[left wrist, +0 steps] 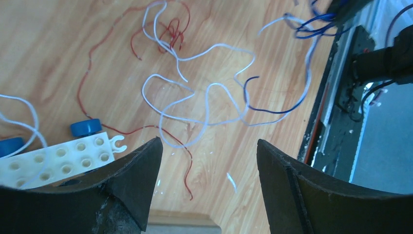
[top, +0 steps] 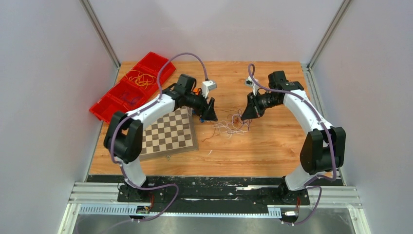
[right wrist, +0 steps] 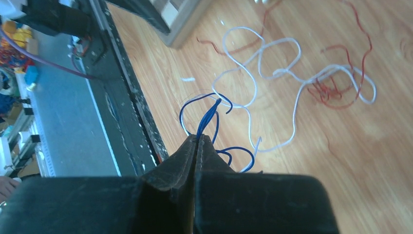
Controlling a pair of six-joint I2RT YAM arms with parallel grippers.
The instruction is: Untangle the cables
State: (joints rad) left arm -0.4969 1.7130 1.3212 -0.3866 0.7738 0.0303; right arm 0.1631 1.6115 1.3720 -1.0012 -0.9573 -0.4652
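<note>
Several loose cables [top: 233, 124] lie tangled at the middle of the top view, on the wooden table [top: 272, 146] between both claws; the left gripper [left wrist: 209, 146] hangs with fingers apart over white strands [left wrist: 206, 105] and a dark red strand [left wrist: 185, 170]; the right gripper [right wrist: 197, 139] is pinched together on a blue strand [right wrist: 207, 117], lower centre of its view.

Robot lab, a test cell. Plain walls [top: 44, 97] on three sides with metal corner posts [top: 100, 31]. Two arms [top: 146, 109] bolted to a metal rail [top: 214, 195] at the near edge of a wood table [top: 272, 146]. Mixed props on top: red bins [top: 117, 95], chessboard [top: 168, 131], loose cables [top: 233, 124]. No home or shop furniture. The right wrist view shows bench clutter [right wrist: 17, 36] past the table edge.
</note>
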